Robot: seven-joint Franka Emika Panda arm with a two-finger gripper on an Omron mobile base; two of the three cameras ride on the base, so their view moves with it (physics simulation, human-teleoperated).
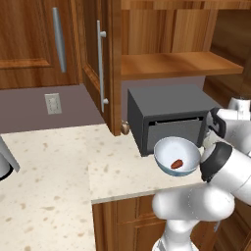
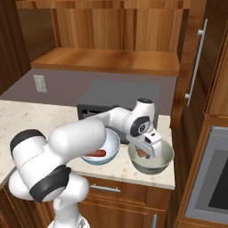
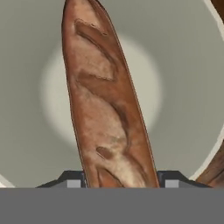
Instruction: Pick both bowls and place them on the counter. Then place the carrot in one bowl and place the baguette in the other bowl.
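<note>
My gripper point(image 2: 145, 150) hangs low over the grey-green bowl point(image 2: 165, 156), which stands on the counter point(image 2: 26, 116) near its front edge. It is shut on the brown baguette point(image 3: 109, 109), whose scored crust runs up between the dark fingertips point(image 3: 72, 179) and over the bowl's cream inside point(image 3: 35, 87). A bit of the baguette point(image 2: 141, 153) shows inside the bowl under the hand. Just left of it stands the white-and-blue bowl point(image 2: 112, 141) with the orange-red carrot point(image 2: 97, 153) lying in it. That bowl point(image 1: 166, 149) and the carrot point(image 1: 176, 163) also appear in the left base view.
A dark box oven point(image 1: 166, 112) stands right behind both bowls against the wall. A wooden shelf point(image 2: 107, 60) hangs above it, and tall cabinet doors point(image 2: 198, 62) stand to the right. The counter point(image 1: 49, 196) stretches off to the left.
</note>
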